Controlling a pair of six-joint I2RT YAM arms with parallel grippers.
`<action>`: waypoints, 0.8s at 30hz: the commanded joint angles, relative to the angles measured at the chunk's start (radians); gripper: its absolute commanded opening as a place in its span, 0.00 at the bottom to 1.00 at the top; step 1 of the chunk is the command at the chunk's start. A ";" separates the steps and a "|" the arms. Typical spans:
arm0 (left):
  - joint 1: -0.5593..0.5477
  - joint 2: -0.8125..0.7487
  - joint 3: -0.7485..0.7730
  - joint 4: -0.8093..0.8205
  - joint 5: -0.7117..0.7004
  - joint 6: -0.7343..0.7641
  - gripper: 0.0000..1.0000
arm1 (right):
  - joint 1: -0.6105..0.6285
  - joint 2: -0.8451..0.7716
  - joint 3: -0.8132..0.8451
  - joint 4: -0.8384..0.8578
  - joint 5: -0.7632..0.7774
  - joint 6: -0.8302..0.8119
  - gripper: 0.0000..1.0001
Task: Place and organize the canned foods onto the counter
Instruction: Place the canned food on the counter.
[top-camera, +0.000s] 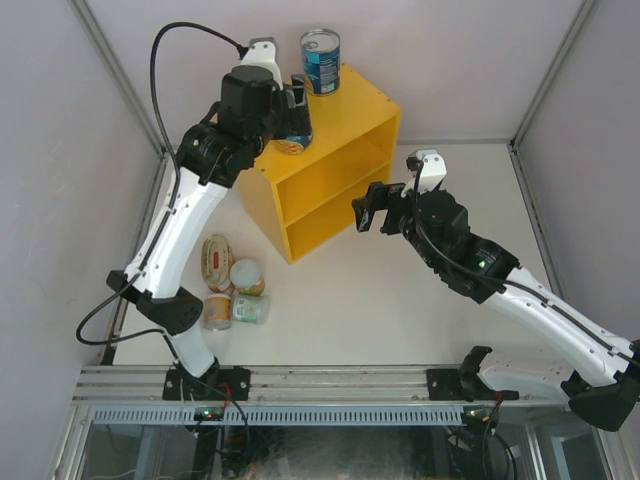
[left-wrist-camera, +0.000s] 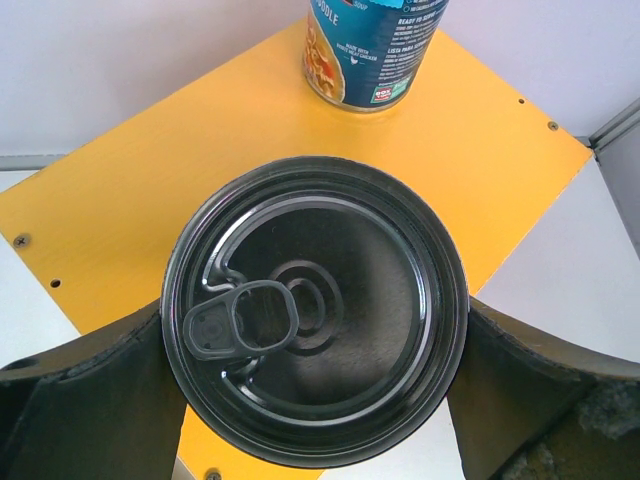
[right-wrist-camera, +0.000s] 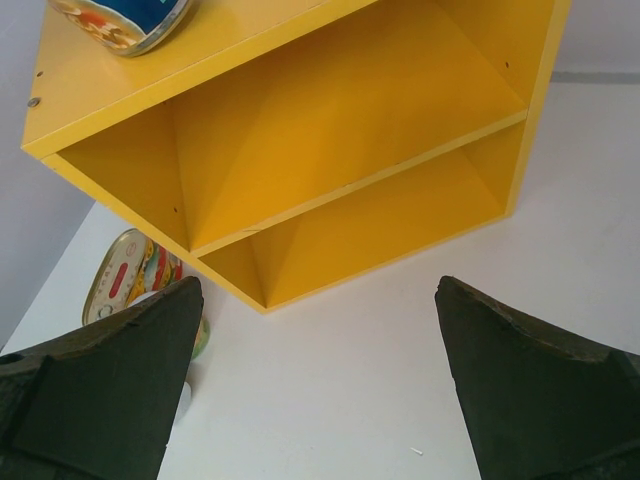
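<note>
Hidden or cut off: the held blue-labelled can (left-wrist-camera: 330, 250) is seen from above in the left wrist view, pull tab up, its label concealed. Whether its base touches the top of the counter (top-camera: 340, 170) cannot be told. The second blue can (top-camera: 320, 60) is cropped at the top in that view. One oval tin (top-camera: 214, 258) is partly masked by a finger in the right wrist view; a second oval tin cannot be made out.

Pose: the left arm is extended over the counter's left edge, with the left gripper (top-camera: 296, 112) clamped on the held can. The right arm is bent low before the shelf openings, and the right gripper (right-wrist-camera: 320, 400) is spread wide with nothing between its fingers.

Count: two blue cans are logged at the counter top. Three small round cans (top-camera: 247, 274) are clustered beside the oval tin on the table (top-camera: 400, 320).
</note>
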 joint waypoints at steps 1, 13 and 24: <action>-0.004 -0.013 0.102 0.155 0.027 -0.028 0.38 | -0.007 -0.001 0.048 0.025 0.005 -0.005 1.00; -0.004 0.022 0.105 0.157 0.030 -0.046 0.60 | -0.009 -0.010 0.047 0.014 0.014 -0.004 1.00; -0.004 0.043 0.101 0.181 0.015 -0.042 0.72 | -0.010 -0.015 0.047 0.005 0.024 -0.009 1.00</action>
